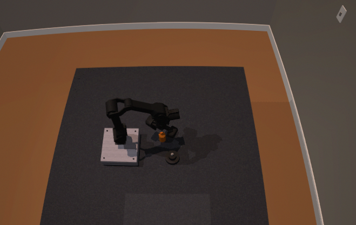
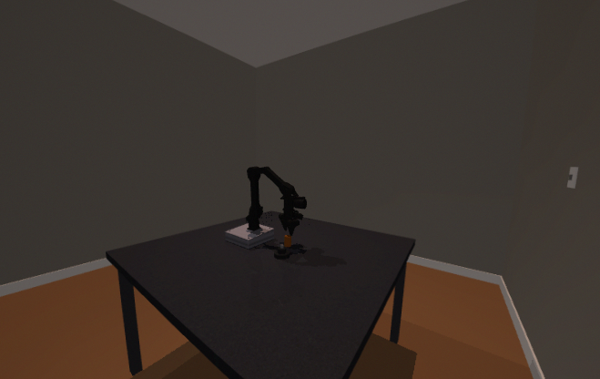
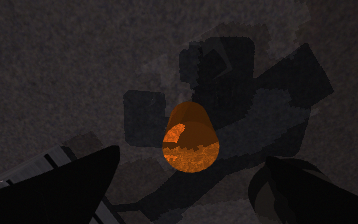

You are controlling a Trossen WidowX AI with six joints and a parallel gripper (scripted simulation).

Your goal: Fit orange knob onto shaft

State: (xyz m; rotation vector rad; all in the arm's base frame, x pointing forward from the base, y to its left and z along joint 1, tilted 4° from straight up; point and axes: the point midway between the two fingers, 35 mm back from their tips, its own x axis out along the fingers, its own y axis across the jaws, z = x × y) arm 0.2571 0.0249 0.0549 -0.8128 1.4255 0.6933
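The orange knob (image 1: 162,137) (image 2: 287,241) (image 3: 190,150) stands upright on the table, off the pedestal. Its underside and hole are hidden. My gripper (image 1: 163,130) (image 2: 288,230) (image 3: 191,157) is open and empty, pointing down above the knob. In the wrist view the knob shows between the two spread fingers. The dark round pedestal (image 1: 175,161) (image 2: 281,256) stands close to the knob, nearer the bottom of the top view. It is partly behind the right finger in the wrist view. The silver shaft (image 1: 172,153) (image 2: 281,246) stands up from its middle; its flat side cannot be made out.
The pale base plate (image 1: 119,153) (image 2: 246,239) (image 3: 62,159) of the arm lies left of the knob and pedestal on the dark table (image 1: 215,97) (image 2: 264,301). The arm's shadow falls around the knob and beyond the pedestal.
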